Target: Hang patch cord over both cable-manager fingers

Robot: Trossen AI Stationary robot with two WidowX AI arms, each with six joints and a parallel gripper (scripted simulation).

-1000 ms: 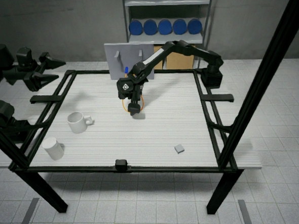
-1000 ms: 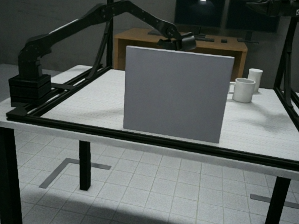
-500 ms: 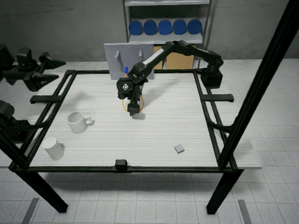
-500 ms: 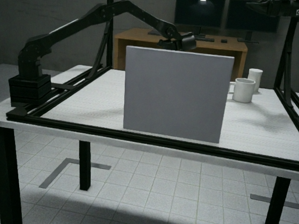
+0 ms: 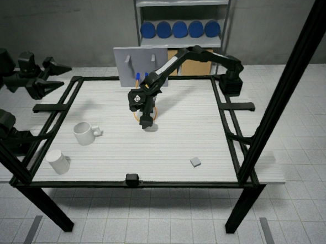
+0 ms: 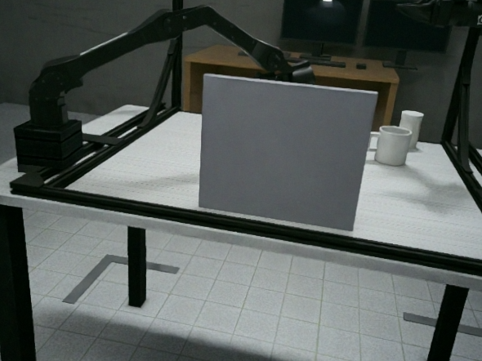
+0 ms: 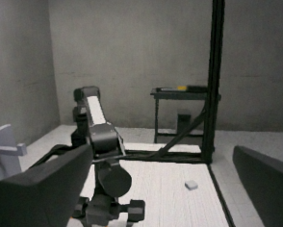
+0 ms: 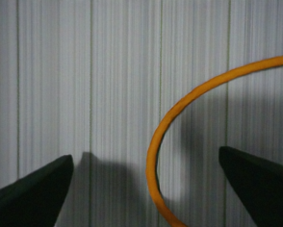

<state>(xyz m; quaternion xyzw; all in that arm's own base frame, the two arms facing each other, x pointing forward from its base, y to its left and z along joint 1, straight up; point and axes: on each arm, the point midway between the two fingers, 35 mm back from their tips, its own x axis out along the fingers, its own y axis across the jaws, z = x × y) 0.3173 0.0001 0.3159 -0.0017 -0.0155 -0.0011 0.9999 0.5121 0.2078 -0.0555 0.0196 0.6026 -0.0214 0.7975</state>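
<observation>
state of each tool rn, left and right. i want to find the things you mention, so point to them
Left tool (image 5: 67,77) (image 7: 163,156): open, holding nothing.
Right tool (image 8: 146,154): open above the orange cord (image 8: 153,144), holding nothing.
</observation>
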